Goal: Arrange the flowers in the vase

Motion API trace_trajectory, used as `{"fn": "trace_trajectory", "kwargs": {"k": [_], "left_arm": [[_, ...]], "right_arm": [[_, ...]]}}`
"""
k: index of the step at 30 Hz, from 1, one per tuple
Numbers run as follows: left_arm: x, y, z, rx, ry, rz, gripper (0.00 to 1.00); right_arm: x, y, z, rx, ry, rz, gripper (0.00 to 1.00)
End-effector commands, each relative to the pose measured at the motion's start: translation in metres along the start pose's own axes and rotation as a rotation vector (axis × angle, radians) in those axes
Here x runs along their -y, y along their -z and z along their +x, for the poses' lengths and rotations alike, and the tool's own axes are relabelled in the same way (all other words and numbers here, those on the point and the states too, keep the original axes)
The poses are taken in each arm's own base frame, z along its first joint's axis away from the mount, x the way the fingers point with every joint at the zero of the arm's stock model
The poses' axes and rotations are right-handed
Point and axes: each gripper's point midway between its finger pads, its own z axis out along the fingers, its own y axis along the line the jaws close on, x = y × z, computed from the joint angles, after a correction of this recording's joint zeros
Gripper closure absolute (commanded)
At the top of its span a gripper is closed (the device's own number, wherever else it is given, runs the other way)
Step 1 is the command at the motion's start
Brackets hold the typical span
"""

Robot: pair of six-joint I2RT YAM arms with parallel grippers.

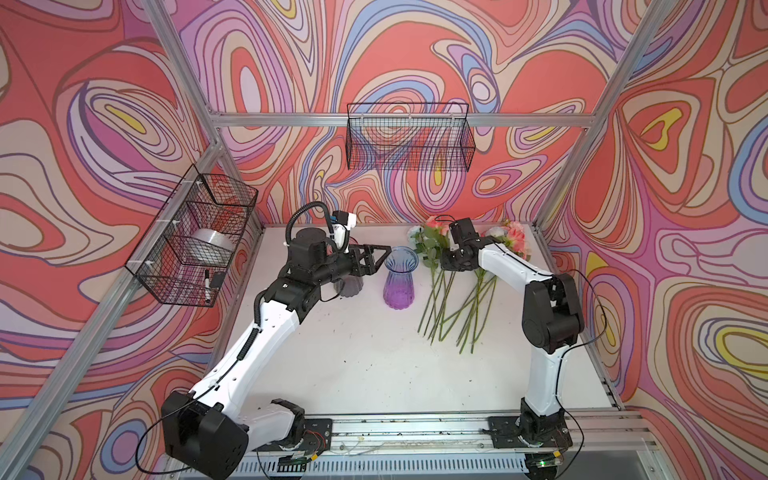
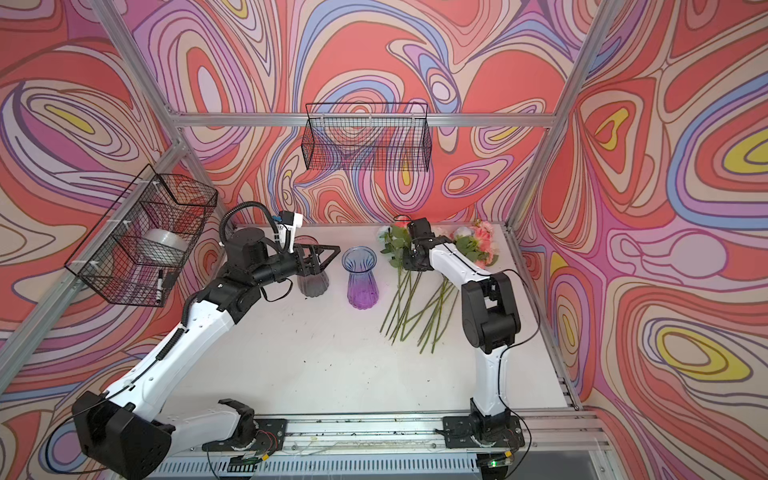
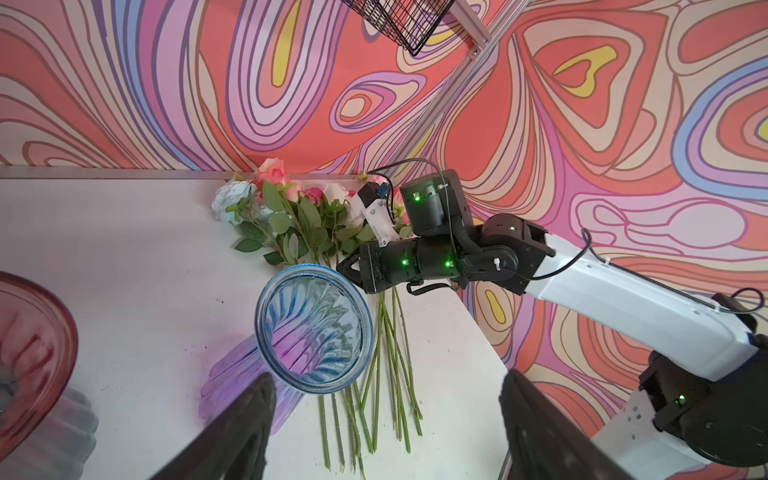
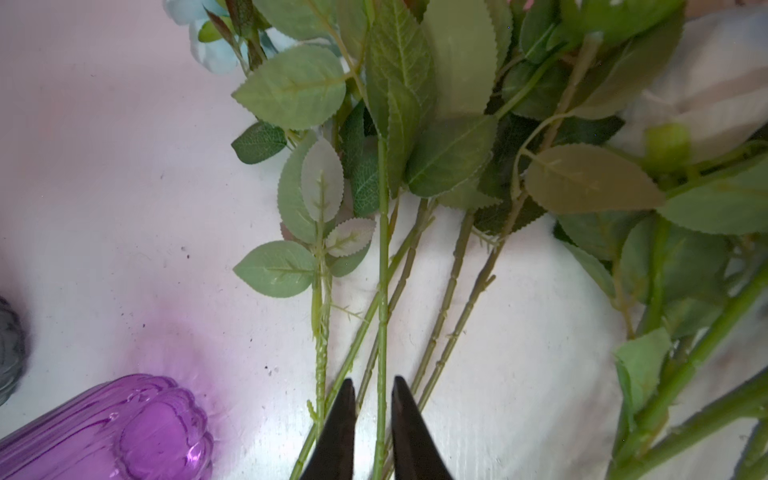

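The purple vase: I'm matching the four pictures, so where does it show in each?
Top view: purple vase upright at centre, left of the flower stems.
Top view: same spot, stems on its right.
Left wrist view: near the middle, seen down its mouth, stems beside it.
Right wrist view: only part of its purple body, at the edge.
Shared landmark: the flower stems.

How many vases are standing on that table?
2. A purple-blue vase stands mid-table, just left of the flowers; a smoky grey vase stands farther left, partly hidden behind the left arm.
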Motion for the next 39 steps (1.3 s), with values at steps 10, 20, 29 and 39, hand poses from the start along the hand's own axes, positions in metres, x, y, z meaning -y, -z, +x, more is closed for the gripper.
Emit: {"fn": "trace_trajectory", "kwargs": {"k": [10,20,29,39], "left_arm": [[0.0,-0.01,0.006,-0.014,0.041,0.045,0.16],[-0.001,-0.013,0.009,-0.023,0.057,0.053,0.16],[-0.001,-0.012,0.009,-0.023,0.057,0.054,0.16],[0.0,-0.011,0.008,-0.018,0.055,0.055,0.16]], "right_arm": [[0.012,-0.04,0.014,-0.087,0.021,0.057,0.82],[0.012,-0.054,0.036,-0.144,0.006,0.028,0.87],[0.01,-0.061,0.041,-0.168,-0.015,-0.008,0.87],[0.007,-0.036,0.029,-0.115,-0.031,-0.035,0.99]]}}
